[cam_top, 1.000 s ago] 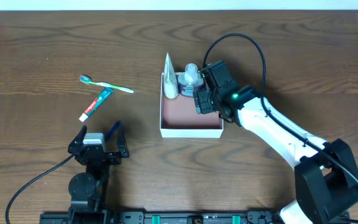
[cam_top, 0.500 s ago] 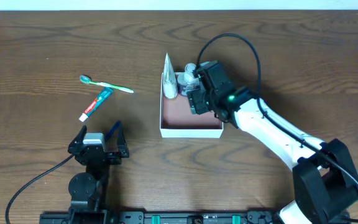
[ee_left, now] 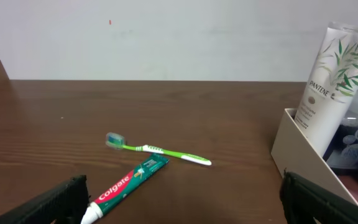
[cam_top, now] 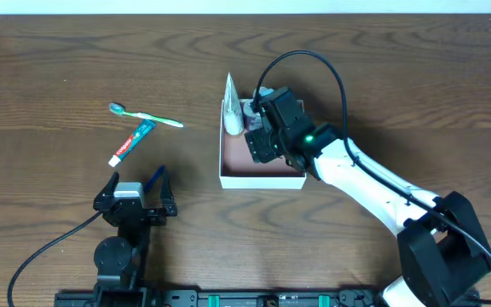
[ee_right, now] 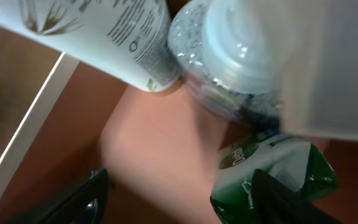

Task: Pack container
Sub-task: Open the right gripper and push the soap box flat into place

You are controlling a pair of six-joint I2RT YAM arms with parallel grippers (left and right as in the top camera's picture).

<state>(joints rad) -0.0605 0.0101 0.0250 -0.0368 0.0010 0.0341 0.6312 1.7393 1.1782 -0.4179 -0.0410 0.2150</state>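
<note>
The container (cam_top: 261, 180), a shallow white-walled box with a pinkish floor, sits mid-table. A white Pantene tube (cam_top: 233, 107) leans in its far left corner beside a clear capped bottle (cam_top: 257, 105). My right gripper (cam_top: 259, 141) hangs open inside the box. In the right wrist view bare floor (ee_right: 154, 143) lies between its fingers, and a green packet (ee_right: 272, 168) rests against the right one. A green toothbrush (cam_top: 147, 116) and a red-green toothpaste tube (cam_top: 132, 142) lie on the table to the left. In front of them, near the front edge, my left gripper (cam_top: 135, 194) is open and holds nothing.
In the left wrist view the toothpaste (ee_left: 129, 183) lies just ahead of the left finger, the toothbrush (ee_left: 157, 149) beyond it, and the container's white wall (ee_left: 300, 152) rises at right. The right arm's black cable (cam_top: 314, 64) loops above the box.
My right gripper has moved left, from the container's right wall to over its middle, close to the bottle and tube. The left arm and the loose toiletries have not moved.
</note>
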